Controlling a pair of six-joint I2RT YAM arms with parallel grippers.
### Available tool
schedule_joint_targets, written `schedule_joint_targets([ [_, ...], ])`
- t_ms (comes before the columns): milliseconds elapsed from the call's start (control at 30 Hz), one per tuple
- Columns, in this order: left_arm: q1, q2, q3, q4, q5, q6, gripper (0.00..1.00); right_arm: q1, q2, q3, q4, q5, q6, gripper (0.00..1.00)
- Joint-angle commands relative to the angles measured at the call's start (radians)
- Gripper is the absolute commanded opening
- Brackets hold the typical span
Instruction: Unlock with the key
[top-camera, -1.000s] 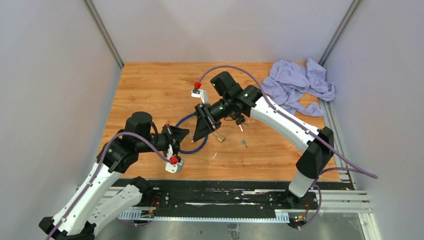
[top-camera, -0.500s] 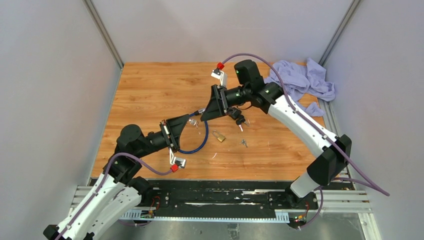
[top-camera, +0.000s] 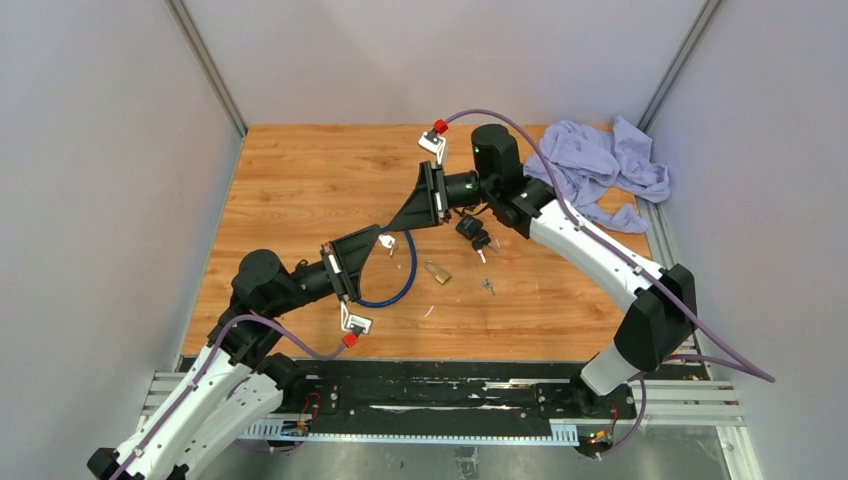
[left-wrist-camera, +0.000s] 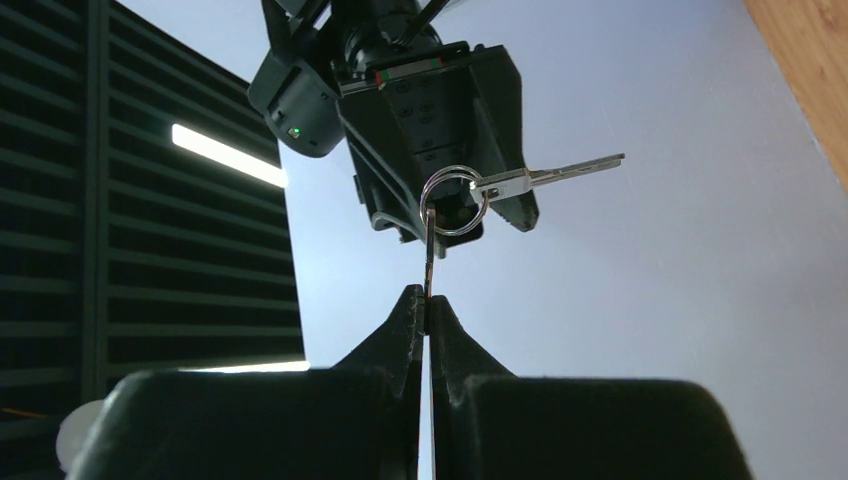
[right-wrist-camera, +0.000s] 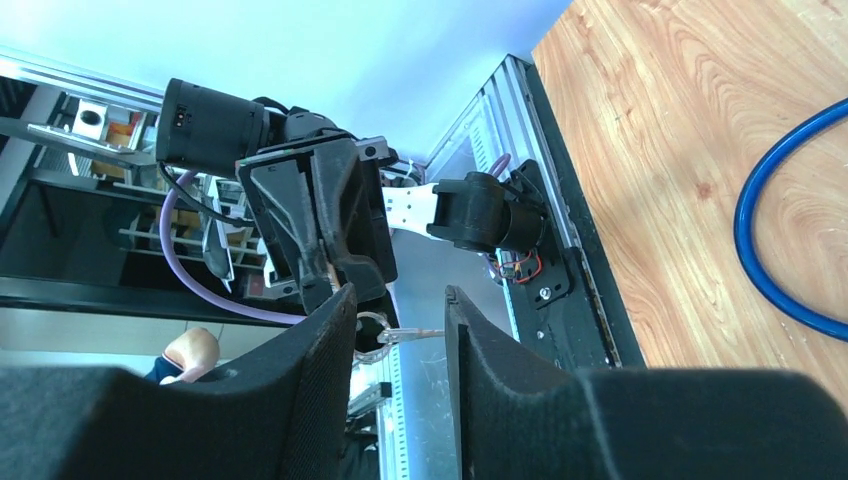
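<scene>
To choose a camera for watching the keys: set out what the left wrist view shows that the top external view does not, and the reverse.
Left wrist only: the key pinched edge-on in the shut left gripper, its ring, and a second key jutting sideways. Top external only: the brass padlock, blue cable and purple cloth. Both: the open right gripper facing the left gripper, tips close together.
</scene>
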Motion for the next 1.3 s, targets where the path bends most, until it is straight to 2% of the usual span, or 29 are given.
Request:
schedule_joint_targets([
  [0,-0.005,0.004,0.001,0.044,-0.008,0.022,0.00,0.001,-0.033,-0.083,0.234,-0.042,0.141,0.36],
  [367,-0.005,0.026,0.002,0.044,-0.055,0.022,0.00,0.012,-0.050,-0.205,0.484,-0.027,0.303,0.28],
  [633,-0.005,0.023,-0.002,0.044,-0.076,-0.001,0.00,0.014,-0.073,-0.271,0.601,0.021,0.365,0.30],
  [1033,-0.005,0.030,0.005,0.043,-0.104,-0.016,0.00,0.051,-0.046,-0.254,0.602,0.008,0.367,0.16],
  [1267,-0.005,0.030,0.002,0.044,-0.106,-0.013,0.00,0.064,-0.033,-0.269,0.640,0.003,0.392,0.14],
])
